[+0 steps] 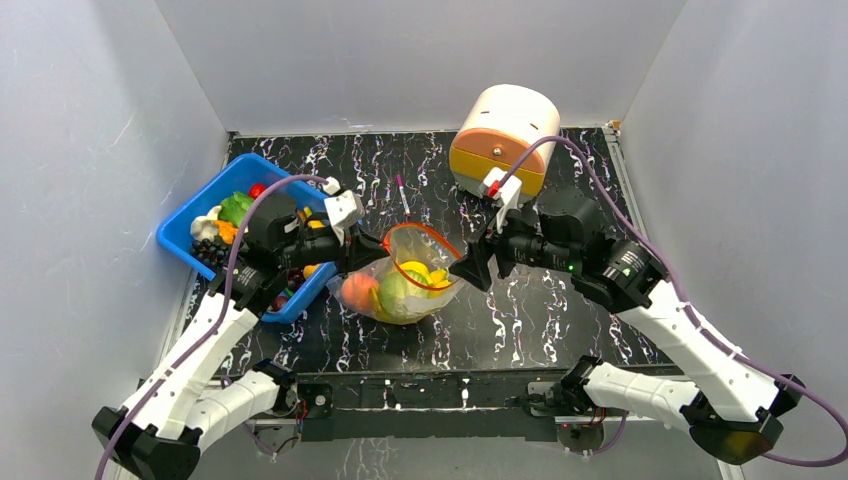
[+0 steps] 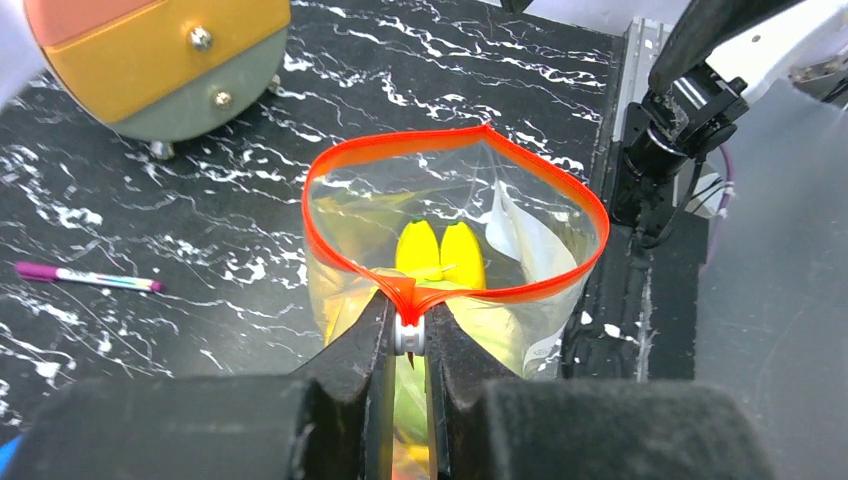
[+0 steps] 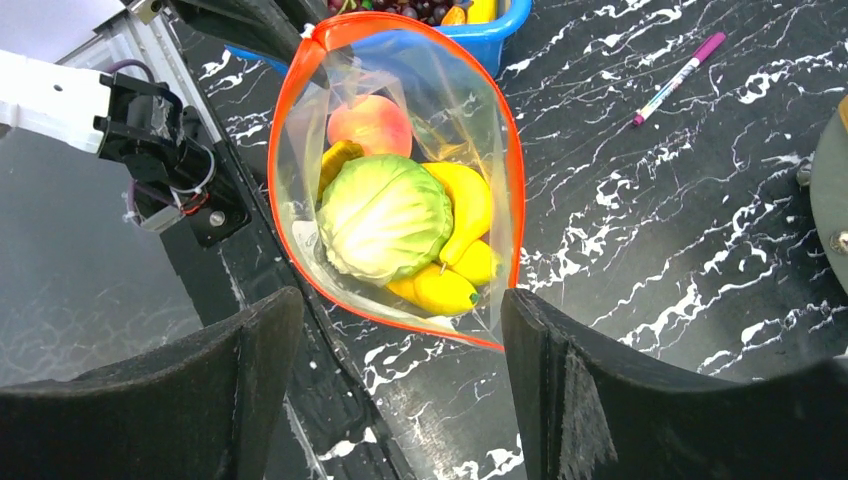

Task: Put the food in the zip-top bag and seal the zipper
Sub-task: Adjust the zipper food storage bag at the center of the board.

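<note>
Red-orange zipper (image 2: 400, 141) gapes on the zip-top bag (image 1: 400, 290), held above the table (image 1: 560, 320) with cabbage (image 3: 385, 215) and bananas (image 3: 462, 205) inside. Our left gripper (image 2: 405, 335) pinches one end; our right gripper (image 3: 400, 315) stands wide. Next, we judge: clamp opposite, press shut.

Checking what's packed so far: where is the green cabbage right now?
In the right wrist view the cabbage lies inside the open zip-top bag, left of centre, between the peach-coloured fruit above it and the bananas on its right.
</note>
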Motion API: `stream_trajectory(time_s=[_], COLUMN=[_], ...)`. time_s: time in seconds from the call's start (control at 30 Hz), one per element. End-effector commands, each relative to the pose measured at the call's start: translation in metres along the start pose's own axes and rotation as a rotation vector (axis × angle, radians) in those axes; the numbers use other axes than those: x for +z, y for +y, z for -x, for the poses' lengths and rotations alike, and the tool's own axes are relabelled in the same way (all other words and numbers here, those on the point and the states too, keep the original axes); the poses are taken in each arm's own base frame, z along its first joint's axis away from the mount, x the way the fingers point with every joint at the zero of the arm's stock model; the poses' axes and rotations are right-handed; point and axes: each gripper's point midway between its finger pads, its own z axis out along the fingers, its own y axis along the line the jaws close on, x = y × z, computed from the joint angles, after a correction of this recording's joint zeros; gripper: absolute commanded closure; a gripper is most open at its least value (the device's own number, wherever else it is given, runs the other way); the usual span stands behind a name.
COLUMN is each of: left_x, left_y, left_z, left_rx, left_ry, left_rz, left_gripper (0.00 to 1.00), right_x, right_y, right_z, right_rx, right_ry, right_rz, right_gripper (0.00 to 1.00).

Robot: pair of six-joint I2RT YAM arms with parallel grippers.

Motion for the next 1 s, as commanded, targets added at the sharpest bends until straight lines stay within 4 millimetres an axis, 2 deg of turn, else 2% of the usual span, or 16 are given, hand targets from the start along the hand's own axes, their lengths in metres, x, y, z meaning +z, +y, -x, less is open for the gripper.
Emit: stream_trajectory(time_s=[0.0, 0.1, 0.2, 0.3, 0.4, 0.6, 0.77, 0.97], left_x=[0.000, -0.001, -0.004, -0.007, -0.010, -0.018, -0.022, -0.023], left_y=[-0.007, -0.012, -0.012, -0.014, -0.011, -0.008, -0.019, -0.028], left_z=[0.012, 0.011, 0.013, 0.018, 0.019, 0.021, 0.022, 0.024], left_rx=[-0.117, -0.119, -0.106, -0.101, -0.103, -0.050, 0.011, 0.048], left_ry=[-0.005, 0.002, 0.009, 0.018, 0.057, 0.129, 0.120, 0.091], left_rz=[-0.020, -0.043, -0.034, -0.031, -0.015, -0.010, -0.068, -0.111], left_gripper=[1.00, 1.00, 1.00, 1.00, 1.00, 1.00, 1.00, 1.00], right_x=[0.012, 0.018, 0.028, 0.039, 0.050, 0.068, 0.083, 0.096], right_y=[-0.001, 0.003, 0.010, 0.016, 0.029, 0.051, 0.061, 0.061], right_z=[0.022, 0.037, 0.050, 0.061, 0.066, 0.079, 0.078, 0.065], right_rx=[-0.090, -0.139, -0.189, -0.213, -0.229, -0.280, -0.363, -0.483], right_ry=[-0.107, -0.161, -0.185, -0.198, -0.199, -0.248, -0.245, -0.274], right_rz=[0.025, 0.055, 0.101, 0.129, 0.172, 0.198, 0.230, 0.251], right_gripper=[0.28, 0.26, 0.18, 0.15, 0.07, 0.02, 0.02, 0.02])
